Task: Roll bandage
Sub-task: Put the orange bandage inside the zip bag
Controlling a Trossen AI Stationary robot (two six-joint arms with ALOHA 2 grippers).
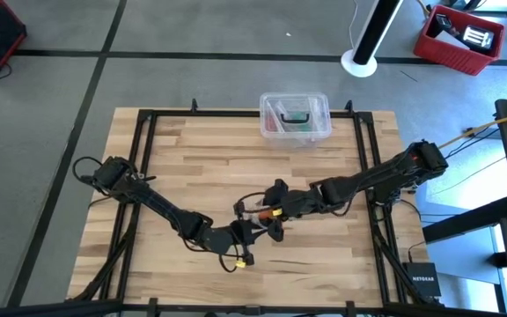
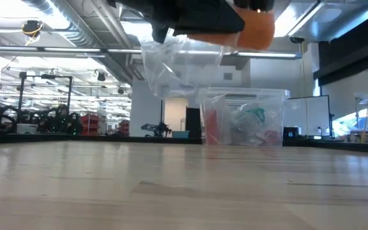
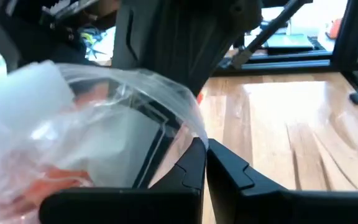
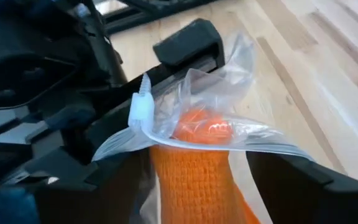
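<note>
The orange bandage [image 4: 191, 177] hangs above the table middle. One end sits inside the mouth of a clear plastic bag [image 4: 229, 93]; the other reaches toward my right wrist. My right gripper [image 4: 188, 199] is open, one finger on each side of the bandage, with a strip of table showing between it and one finger. My left gripper [image 3: 205, 171] is shut on the bag, close below the right gripper [image 1: 267, 211] in the high view. Through the plastic, orange [image 3: 61, 177] shows in the left wrist view. The low view shows the bag [image 2: 171, 61] and bandage [image 2: 257, 29] well above the tabletop. My left gripper pinches a fold of the bag's clear film [image 3: 191, 134] between its two shut fingers [image 3: 185, 168], coming in nearly level from the table's left. The bag is lifted clear of the table and bulges out to one side of the fingers, with the bandage's end inside it.
A clear plastic box [image 1: 295, 117] holding red and green items stands at the table's far edge [image 2: 243, 118]. A black frame [image 1: 143, 176] runs around the wooden tabletop. Bare wood lies near and to the right of the grippers.
</note>
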